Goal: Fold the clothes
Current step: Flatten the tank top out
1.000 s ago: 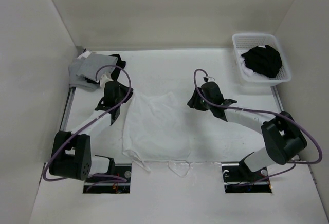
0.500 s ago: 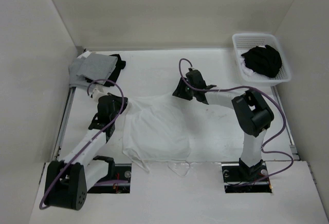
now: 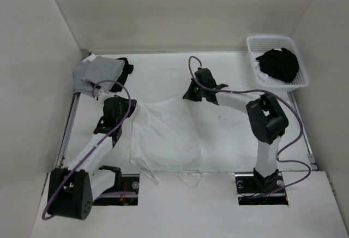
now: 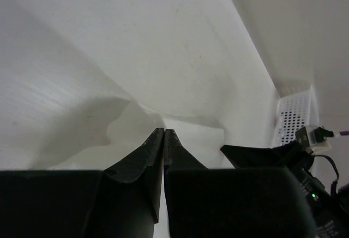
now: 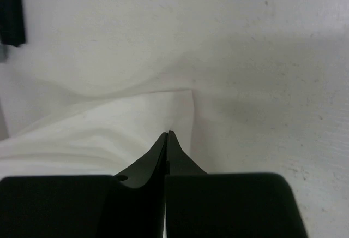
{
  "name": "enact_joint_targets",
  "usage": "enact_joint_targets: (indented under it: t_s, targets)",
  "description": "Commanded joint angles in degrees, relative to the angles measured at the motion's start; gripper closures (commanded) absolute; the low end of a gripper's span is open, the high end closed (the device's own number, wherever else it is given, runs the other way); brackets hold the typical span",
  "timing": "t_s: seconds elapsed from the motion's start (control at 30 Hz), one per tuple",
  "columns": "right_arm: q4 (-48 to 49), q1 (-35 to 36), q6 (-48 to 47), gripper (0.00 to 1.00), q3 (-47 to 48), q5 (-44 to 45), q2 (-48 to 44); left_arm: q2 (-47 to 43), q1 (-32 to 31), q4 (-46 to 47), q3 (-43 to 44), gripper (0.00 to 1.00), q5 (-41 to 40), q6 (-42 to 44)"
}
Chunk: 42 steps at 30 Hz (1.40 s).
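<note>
White matte walls (image 3: 180, 14) close in a pale, faintly speckled table (image 3: 229, 140). On it, between the two arms, lies the thin white sleeveless tank top (image 3: 163, 137). It is spread in a rough rectangle of soft plain fabric. Its surface is mostly flat but rumpled at the far edge, where the cloth rises in shallow ridges.

The black-jointed left arm (image 3: 95, 145) and right arm (image 3: 264, 120) both reach to that far edge. At the far right corner stands a white perforated plastic basket (image 3: 272, 36) holding a crumpled black garment bundle (image 3: 279, 63). At the far left sits a grey and black garment stack (image 3: 98, 71), roughly squared. Two narrow loop straps (image 3: 191, 179) trail off the top's near edge.

The left gripper (image 3: 134, 107) has its jaws pressed together. It looks to be pinching the far left corner, where the cloth draws up to its tips in the wrist view (image 4: 163, 131). The right gripper (image 3: 188, 95) is likewise closed tight on the far right corner. In its wrist view (image 5: 167, 134) the fabric tents up to the tips.

No fold shows in the garment yet, so I judge the task barely begun. The corners are gripped, and every fold remains to be made.
</note>
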Motion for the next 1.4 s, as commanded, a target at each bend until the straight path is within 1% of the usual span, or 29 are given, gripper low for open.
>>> enact_joint_targets:
  t_s: [0.0,0.03,0.1,0.2,0.27,0.3,0.33,0.4,0.47,0.5,0.57,0.67,0.7,0.77,0.83,0.9,1.0,1.07,1.13,1.2,1.27,1.3,1.33,1.37]
  targets:
    - [1.2,-3.0,-1.7,1.00,9.9,1.4,-10.3,7.9,-1.8,11.1,12.7,1.00,-0.5,-3.1]
    - [-0.7,-3.9,-2.3,1.00,13.6,0.8,-11.5,10.2,-2.0,11.4,16.6,1.00,-0.5,-3.2]
    - [-4.3,-5.4,-4.0,1.00,21.2,0.0,-13.1,14.3,-1.4,11.6,27.2,1.00,1.1,-3.4]
    - [-9.5,-6.4,-7.3,1.00,32.1,-0.4,-15.5,16.3,-0.7,10.0,40.1,1.00,2.8,-1.4]
    - [-10.4,-6.5,-8.9,1.00,33.8,-0.6,-18.1,14.8,-0.4,9.0,44.2,1.00,3.3,1.8]
    - [-10.4,-6.2,-9.3,0.99,32.4,-0.6,-19.8,13.5,-0.7,9.0,44.3,1.00,3.3,4.3]
    - [-9.8,-6.2,-9.7,0.99,29.5,-0.3,-21.7,12.0,-1.0,9.0,43.1,1.00,3.0,6.6]
    - [-6.5,-6.0,-9.6,0.99,21.2,0.4,-25.3,8.8,-2.0,10.1,37.6,0.99,2.1,9.1]
    - [-0.6,-4.7,-8.5,0.99,8.2,1.0,-29.5,6.2,-2.8,12.8,29.4,0.97,1.4,10.1]
    - [1.3,-4.2,-8.2,0.99,3.9,1.6,-30.6,5.4,-3.2,14.4,24.8,0.96,1.1,10.4]
    - [6.1,-2.6,-7.1,0.99,-7.8,4.0,-33.0,4.7,-4.0,18.0,15.6,0.95,1.5,10.2]
    - [14.0,0.6,-5.3,0.98,-23.7,7.9,-34.4,4.2,-6.0,23.1,2.2,0.91,1.5,12.0]
    - [16.6,1.7,-4.2,0.96,-28.3,9.2,-34.2,3.9,-6.2,24.4,-2.1,0.88,1.5,13.0]
    - [21.4,3.4,-2.5,0.89,-35.9,11.8,-33.0,3.1,-6.4,26.1,-8.9,0.79,1.5,13.2]
    - [23.4,4.7,-0.6,0.81,-40.6,13.2,-31.5,0.9,-6.2,27.1,-15.2,0.68,1.2,12.9]
    - [23.0,5.1,0.3,0.72,-43.1,14.3,-31.4,-2.6,-5.1,25.9,-19.1,0.65,-0.1,10.8]
    - [20.9,5.0,0.9,0.63,-45.1,15.0,-34.8,-9.0,-3.5,20.3,-19.6,0.64,-1.4,7.8]
    - [18.7,4.9,1.6,0.60,-45.7,15.1,-37.7,-12.2,-4.0,15.5,-17.5,0.64,-1.9,8.2]
    - [17.5,4.4,1.6,0.60,-45.2,15.2,-38.7,-12.8,-4.2,11.5,-14.9,0.63,-4.7,8.9]
    - [17.3,3.6,1.4,0.69,-43.7,14.9,-37.4,-9.2,-4.2,10.0,-11.9,0.63,-8.4,9.8]
    - [16.5,2.7,1.3,0.86,-40.1,13.4,-33.7,-3.0,-4.1,10.0,-8.1,0.63,-10.7,9.8]
    - [15.3,2.5,1.1,0.91,-37.8,12.7,-31.6,0.4,-4.1,10.7,-6.0,0.63,-11.3,10.0]
    - [14.8,2.2,0.9,0.91,-35.6,12.6,-29.5,4.4,-4.2,11.6,-3.9,0.63,-11.6,10.2]
    - [14.8,1.9,0.6,0.88,-33.7,12.8,-27.1,8.4,-3.9,12.3,-1.8,0.63,-11.1,10.0]
